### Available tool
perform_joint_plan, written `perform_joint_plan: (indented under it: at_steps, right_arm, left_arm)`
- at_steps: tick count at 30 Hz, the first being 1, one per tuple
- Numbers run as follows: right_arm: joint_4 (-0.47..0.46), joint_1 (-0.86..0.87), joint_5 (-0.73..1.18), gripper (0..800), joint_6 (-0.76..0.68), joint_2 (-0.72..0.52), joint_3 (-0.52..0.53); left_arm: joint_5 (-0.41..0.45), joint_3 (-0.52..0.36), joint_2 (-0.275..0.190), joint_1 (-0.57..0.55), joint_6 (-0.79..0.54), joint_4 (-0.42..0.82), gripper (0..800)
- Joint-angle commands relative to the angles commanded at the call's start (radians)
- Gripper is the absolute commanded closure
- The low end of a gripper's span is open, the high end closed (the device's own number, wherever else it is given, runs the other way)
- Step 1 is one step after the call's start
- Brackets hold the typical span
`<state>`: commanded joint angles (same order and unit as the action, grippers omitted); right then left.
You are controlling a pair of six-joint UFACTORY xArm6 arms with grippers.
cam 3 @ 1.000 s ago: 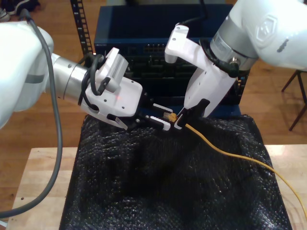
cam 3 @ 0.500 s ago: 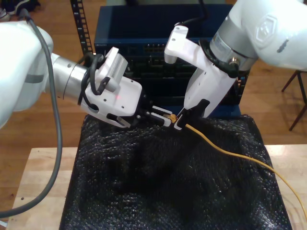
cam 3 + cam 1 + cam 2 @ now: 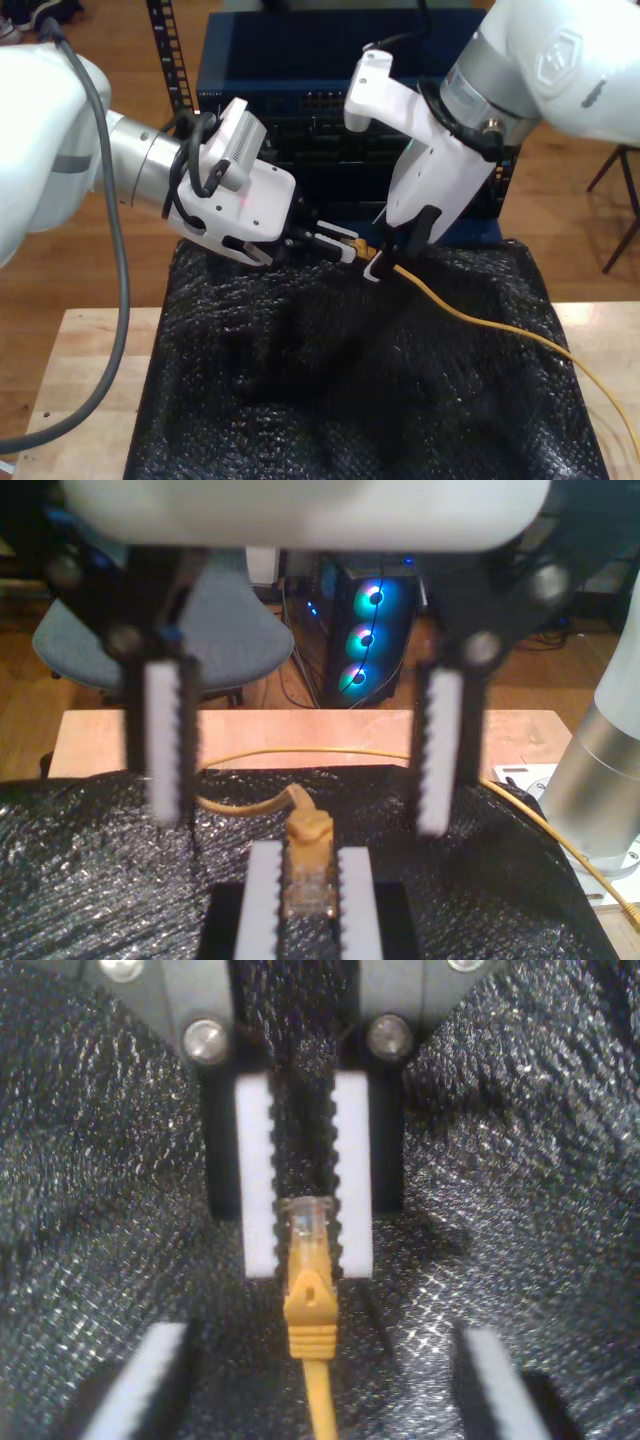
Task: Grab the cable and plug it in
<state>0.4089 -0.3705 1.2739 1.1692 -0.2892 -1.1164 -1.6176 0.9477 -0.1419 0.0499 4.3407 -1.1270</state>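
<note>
The orange-yellow cable [image 3: 470,318] trails across the black mat toward the exterior view's right. Its clear plug [image 3: 305,1222] sits between the white pads of my second gripper [image 3: 305,1270], which is shut on it. That is the arm at the exterior view's left, with its gripper [image 3: 345,250] above the mat's far edge. My first gripper [image 3: 300,825] is open, its pads [image 3: 165,740] standing wide on either side of the cable's boot without touching it. It belongs to the arm at the exterior view's right, whose gripper [image 3: 392,255] is just beyond the plug [image 3: 353,243].
A blue rack unit with ports [image 3: 300,100] stands behind the grippers. Crinkled black bubble wrap [image 3: 340,380] covers the wooden table [image 3: 80,370]. Beyond the table's front are a chair [image 3: 220,630] and a computer with lit fans [image 3: 375,630].
My second gripper's fingers have shut on the plug. My first gripper has let go of the cable and shifted slightly toward the exterior view's right.
</note>
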Motion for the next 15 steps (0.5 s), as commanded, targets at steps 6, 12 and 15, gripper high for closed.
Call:
perform_joint_plan:
  at_steps: [6, 12, 15]
  right_arm:
    - [-0.002, 0.003, 0.002, 3, 0.123, -0.038, -0.011]
    - [0.000, 0.003, 0.003, 2, 0.175, -0.071, -0.021]
    - [0.000, 0.002, -0.002, 3, 0.189, -0.115, -0.018]
  left_arm:
    - [-0.032, 0.012, 0.012, 0.002, 0.114, 0.002, 798]
    - [-0.118, 0.041, 0.063, 0.049, 0.172, -0.002, 798]
    - [-0.172, 0.043, 0.078, 0.071, 0.173, -0.031, 798]
